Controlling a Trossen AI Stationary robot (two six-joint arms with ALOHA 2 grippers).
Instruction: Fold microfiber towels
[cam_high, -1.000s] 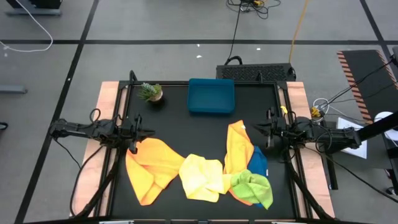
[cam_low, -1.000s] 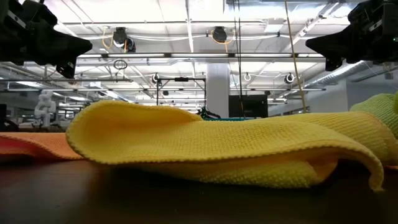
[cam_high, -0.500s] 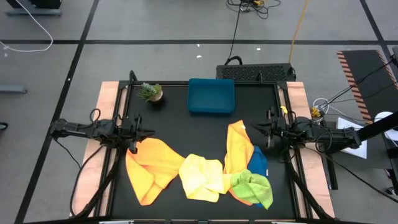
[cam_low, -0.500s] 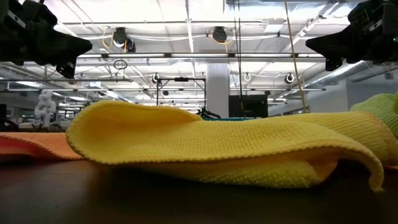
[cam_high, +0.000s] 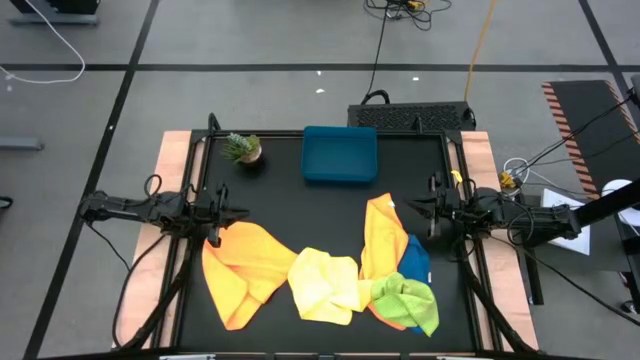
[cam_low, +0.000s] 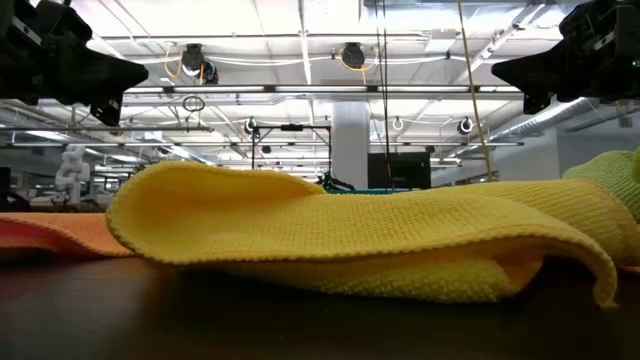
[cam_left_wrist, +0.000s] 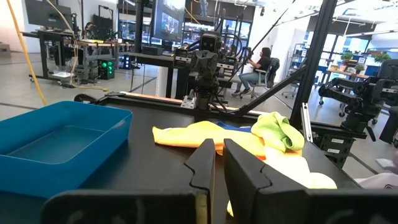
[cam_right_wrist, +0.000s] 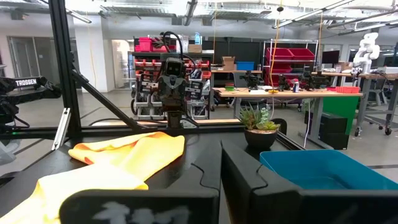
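Five towels lie crumpled on the black table's near half: an orange one at the left, a yellow one in the middle, a second orange one, a blue one partly under it, and a lime green one at the near right. The yellow towel fills the low view. My left gripper hovers shut above the table's left side, just beyond the left orange towel. My right gripper hovers shut at the right side, beside the second orange towel. Both are empty.
A rigid blue tray stands at the far middle of the table, and a small potted plant at the far left. A black frame runs along the table's sides. Bare table shows between the two grippers.
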